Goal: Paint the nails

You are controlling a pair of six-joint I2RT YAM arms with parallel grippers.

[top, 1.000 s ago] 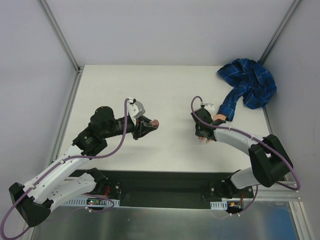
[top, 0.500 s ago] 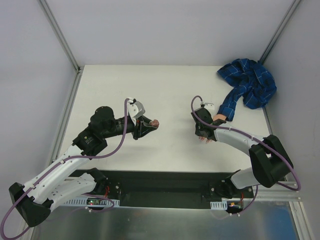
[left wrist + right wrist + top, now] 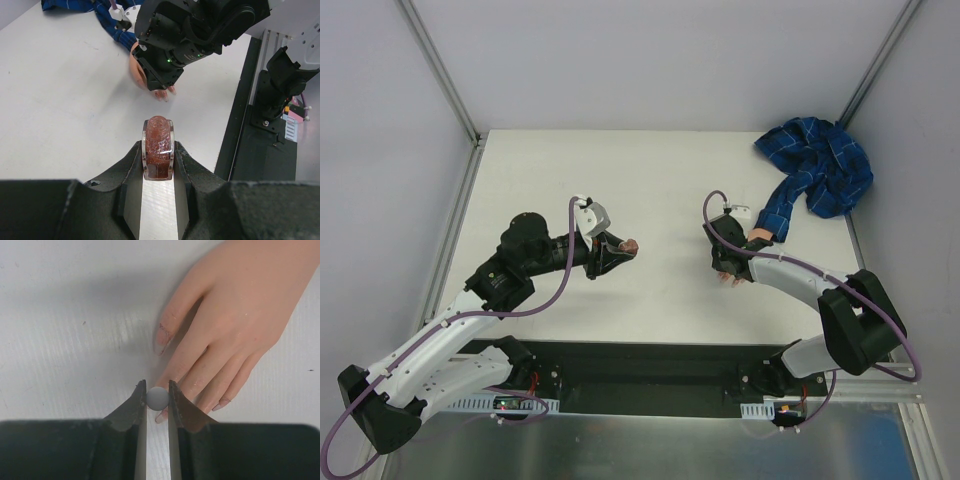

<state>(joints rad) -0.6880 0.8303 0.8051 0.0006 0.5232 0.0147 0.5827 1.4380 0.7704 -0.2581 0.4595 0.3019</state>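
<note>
Jaws, top view: left gripper (image 3: 618,250) is clamping a small reddish bottle (image 3: 631,243) left of centre; right gripper (image 3: 727,268) is hovering over the fake hand (image 3: 757,238) (its grip is hidden from this angle).
Sleeve, top view: plaid sleeve (image 3: 815,175) is lying bunched at the far right corner of the table (image 3: 650,180).
Left wrist view: jaws are pinching the glittery bottle, which is sitting well apart from the fake hand.
Right wrist view: jaws are pinching the polish brush by its grey cap (image 3: 157,398) right over one fingertip; the nails (image 3: 223,402) are pointing toward the near edge (the thumb's is showing faint reddish streaks).
</note>
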